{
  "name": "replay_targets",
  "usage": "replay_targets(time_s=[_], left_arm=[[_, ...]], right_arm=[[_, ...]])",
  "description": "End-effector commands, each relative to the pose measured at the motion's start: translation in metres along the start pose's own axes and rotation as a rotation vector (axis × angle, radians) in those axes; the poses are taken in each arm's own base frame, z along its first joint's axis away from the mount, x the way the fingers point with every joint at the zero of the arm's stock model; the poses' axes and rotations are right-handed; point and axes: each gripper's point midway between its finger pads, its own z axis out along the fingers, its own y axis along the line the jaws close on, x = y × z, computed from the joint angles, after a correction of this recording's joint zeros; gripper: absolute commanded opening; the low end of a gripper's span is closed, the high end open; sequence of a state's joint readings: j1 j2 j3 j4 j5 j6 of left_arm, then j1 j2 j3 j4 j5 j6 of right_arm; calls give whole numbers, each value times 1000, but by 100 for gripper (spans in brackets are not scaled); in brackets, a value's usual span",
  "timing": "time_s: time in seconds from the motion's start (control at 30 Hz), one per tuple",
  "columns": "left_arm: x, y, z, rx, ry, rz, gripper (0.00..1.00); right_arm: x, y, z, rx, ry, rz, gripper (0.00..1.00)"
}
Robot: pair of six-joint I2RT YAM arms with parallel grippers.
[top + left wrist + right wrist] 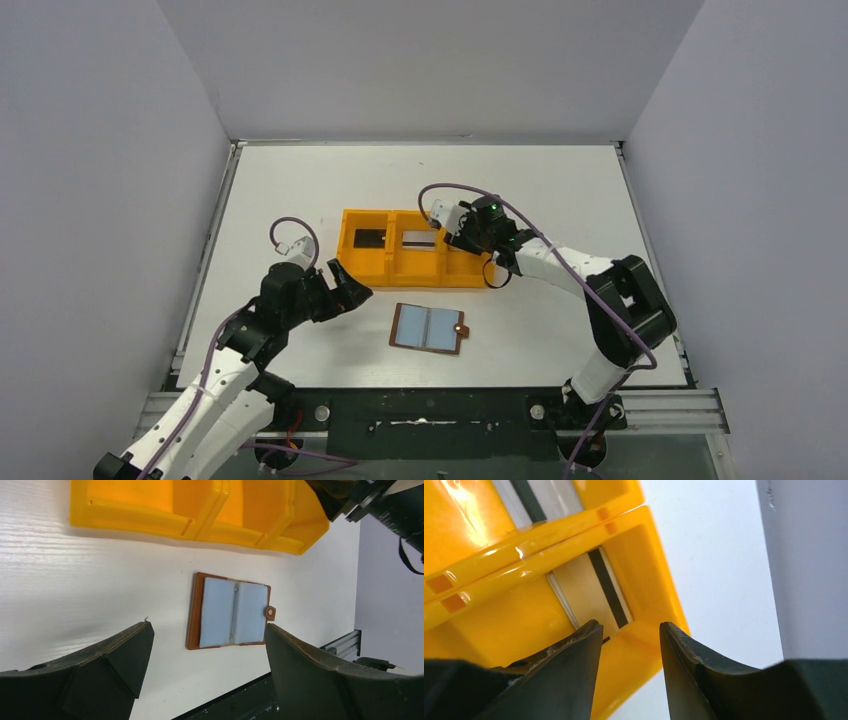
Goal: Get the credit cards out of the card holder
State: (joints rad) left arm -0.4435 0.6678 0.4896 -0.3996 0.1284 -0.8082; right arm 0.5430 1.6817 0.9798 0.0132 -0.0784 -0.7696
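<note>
The card holder (pixel 428 328) lies open and flat on the table, brown with pale blue-grey pockets and its snap tab on the right; no card shows in it. The left wrist view shows it (pixel 227 611) too. A black card (pixel 369 238) lies in the orange tray's left compartment and a silvery grey card (pixel 420 238) in the middle one. A tan-gold card (pixel 584 590) with a dark stripe lies in the right compartment. My right gripper (pixel 458 238) (pixel 630 625) hangs open and empty over that compartment. My left gripper (pixel 352 290) (pixel 207 626) is open and empty, left of the wallet.
The orange three-compartment tray (pixel 400 272) (pixel 150 525) (pixel 499 560) stands just behind the wallet. Grey walls enclose the white table on three sides. A dark rail runs along the near edge (pixel 430 410).
</note>
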Motion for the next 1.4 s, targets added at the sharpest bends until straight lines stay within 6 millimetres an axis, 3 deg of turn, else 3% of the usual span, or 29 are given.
replay_targets(time_s=[0.0,0.13,0.23,0.3,0.37,0.43,0.5,0.67,0.93,1.13,1.37], left_arm=[[-7,-17,3,81,-13,2,82],[0,-19,8,100,23,-1,82],[7,-21,15,122,64,-4,78],[13,-25,19,148,101,-4,73],[17,-29,23,178,133,-7,68],[22,-35,26,212,162,-13,62],[25,-40,29,244,185,-24,59],[35,-47,34,275,230,-25,59],[54,-49,43,248,284,2,59],[67,-50,53,234,321,16,60],[86,-45,68,192,377,45,61]], right_arm=[[-49,-51,-44,168,-189,196,47],[-69,-56,-79,184,-288,476,57],[-76,-41,-96,127,-309,819,64],[-75,-19,-100,40,-256,1065,62],[-74,18,-98,-94,-179,1286,57],[-77,61,-96,-199,-167,1401,52],[-79,92,-99,-192,-172,1494,50],[-70,138,-105,-149,-132,1592,49],[-45,180,-102,-130,53,1588,48],[-23,196,-95,-77,189,1564,47],[-10,207,-89,-44,278,1529,45]])
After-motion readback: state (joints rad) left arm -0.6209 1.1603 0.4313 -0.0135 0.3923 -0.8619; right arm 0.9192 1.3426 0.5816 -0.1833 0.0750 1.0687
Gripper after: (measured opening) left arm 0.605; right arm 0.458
